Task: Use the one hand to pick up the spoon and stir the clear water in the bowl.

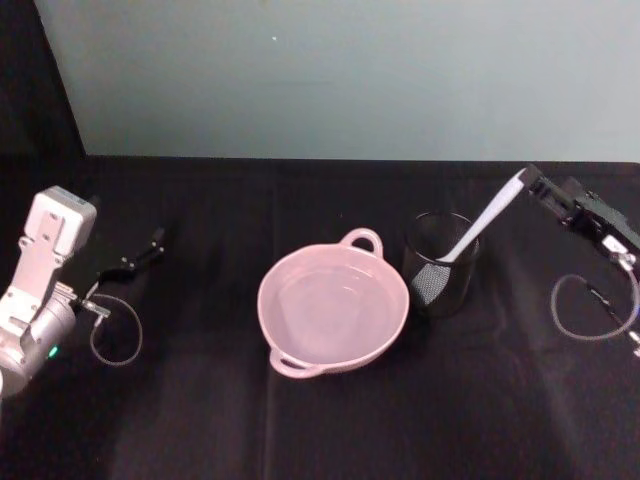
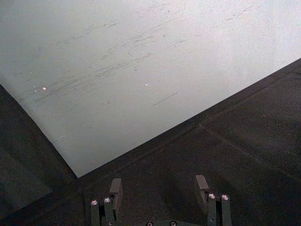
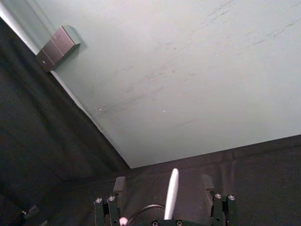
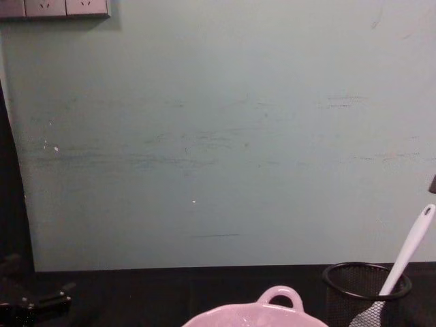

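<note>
Pick-up step: our right end effector (image 1: 532,186) brackets the spoon (image 1: 487,220) handle, fingers apart. Next: close, lift from mesh cup (image 1: 440,263), move to bowl (image 1: 333,310). Left end effector (image 2: 160,192) parked, apart.

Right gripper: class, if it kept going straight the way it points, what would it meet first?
The right gripper would meet the spoon's handle first: its tip already lies between the open fingers. The mesh cup comes next, probably.

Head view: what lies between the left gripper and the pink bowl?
Nothing: in the head view only bare black tablecloth lies between the left gripper and the bowl. The mesh cup holding the spoon stands on the bowl's other side.
</note>
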Robot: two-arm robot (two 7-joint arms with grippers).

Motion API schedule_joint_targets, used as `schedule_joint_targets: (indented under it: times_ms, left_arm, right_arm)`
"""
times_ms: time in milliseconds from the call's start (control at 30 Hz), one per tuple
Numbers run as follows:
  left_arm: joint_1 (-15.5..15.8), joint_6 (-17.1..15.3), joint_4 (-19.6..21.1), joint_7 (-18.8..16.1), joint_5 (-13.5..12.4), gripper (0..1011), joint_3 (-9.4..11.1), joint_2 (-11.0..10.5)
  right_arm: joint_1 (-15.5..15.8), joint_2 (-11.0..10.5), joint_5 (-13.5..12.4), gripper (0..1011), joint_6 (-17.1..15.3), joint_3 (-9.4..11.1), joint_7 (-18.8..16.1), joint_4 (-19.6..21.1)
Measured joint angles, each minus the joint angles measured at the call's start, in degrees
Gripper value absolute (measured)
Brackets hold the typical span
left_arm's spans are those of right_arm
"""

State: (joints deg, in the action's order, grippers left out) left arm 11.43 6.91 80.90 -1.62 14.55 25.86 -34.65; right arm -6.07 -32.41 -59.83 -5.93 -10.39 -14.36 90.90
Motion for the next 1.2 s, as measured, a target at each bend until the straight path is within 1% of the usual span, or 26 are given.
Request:
schedule_joint_targets:
  times_ms: [67,133,167,233,267,467,567,600,633,667,700,733,800,833,900,933,1000,1033,1100,1133,1200]
  left_arm:
    - [0.0,0.0,0.0,0.0,0.0,1011,0.0,0.0]
    - [0.0,0.0,0.0,0.0,0.0,1011,0.0,0.0]
    - [0.0,0.0,0.0,0.0,0.0,1011,0.0,0.0]
    - [0.0,0.0,0.0,0.0,0.0,1011,0.0,0.0]
    - [0.0,0.0,0.0,0.0,0.0,1011,0.0,0.0]
    - [0.0,0.0,0.0,0.0,0.0,1011,0.0,0.0]
    - [0.0,0.0,0.0,0.0,0.0,1011,0.0,0.0]
    - [0.0,0.0,0.0,0.0,0.0,1011,0.0,0.0]
    - [0.0,0.0,0.0,0.0,0.0,1011,0.0,0.0]
    - [0.0,0.0,0.0,0.0,0.0,1011,0.0,0.0]
    - [0.0,0.0,0.0,0.0,0.0,1011,0.0,0.0]
    - [0.0,0.0,0.0,0.0,0.0,1011,0.0,0.0]
    - [0.0,0.0,0.0,0.0,0.0,1011,0.0,0.0]
    - [0.0,0.0,0.0,0.0,0.0,1011,0.0,0.0]
    - [0.0,0.0,0.0,0.0,0.0,1011,0.0,0.0]
    - [0.0,0.0,0.0,0.0,0.0,1011,0.0,0.0]
    - [0.0,0.0,0.0,0.0,0.0,1011,0.0,0.0]
    - [0.0,0.0,0.0,0.0,0.0,1011,0.0,0.0]
    - [0.0,0.0,0.0,0.0,0.0,1011,0.0,0.0]
    - [0.0,0.0,0.0,0.0,0.0,1011,0.0,0.0]
    - [0.0,0.0,0.0,0.0,0.0,1011,0.0,0.0]
  right_arm:
    - [1.8,-1.3,-0.3,1004,-0.2,0.9,1.2,2.2]
    - [2.6,-2.2,-0.2,1004,-0.3,1.2,1.7,3.1]
    - [3.3,-3.0,0.0,1004,-0.5,1.4,2.1,3.8]
    - [3.9,-3.9,0.8,1004,-0.7,1.4,2.5,4.3]
    - [4.4,-4.7,1.7,1004,-0.9,1.4,3.0,4.6]
    - [6.3,-7.0,4.1,1004,-2.1,1.6,4.0,5.2]
    - [6.6,-7.9,6.1,1004,-2.8,1.5,4.9,5.1]
    - [6.5,-8.3,7.5,1004,-3.2,1.1,5.3,4.7]
    - [6.3,-8.4,8.4,1004,-3.2,0.8,5.5,4.3]
    - [5.9,-8.4,9.1,1004,-3.3,0.6,5.7,3.9]
    - [5.1,-8.3,10.6,1004,-3.2,-0.1,5.8,2.7]
    - [4.7,-8.1,11.2,1004,-3.1,-0.4,5.8,2.0]
    - [3.5,-7.5,12.3,1004,-2.7,-1.0,5.7,0.3]
    - [2.3,-6.9,13.5,1004,-2.2,-1.7,5.4,-1.5]
    - [0.8,-6.2,14.8,1004,-1.5,-2.5,5.0,-3.4]
    - [-0.7,-5.6,16.3,1004,-0.9,-3.3,4.5,-5.2]
    - [-2.3,-5.0,17.6,1004,-0.2,-4.1,4.1,-6.9]
    - [-3.4,-4.4,18.8,1004,0.5,-4.7,3.6,-8.2]
    - [-4.7,-3.7,20.2,1004,1.4,-5.4,3.2,-9.6]
    - [-6.0,-3.0,21.5,1004,2.6,-6.0,2.6,-10.9]
    - [-7.3,-2.3,22.8,1004,3.7,-6.8,2.1,-12.4]
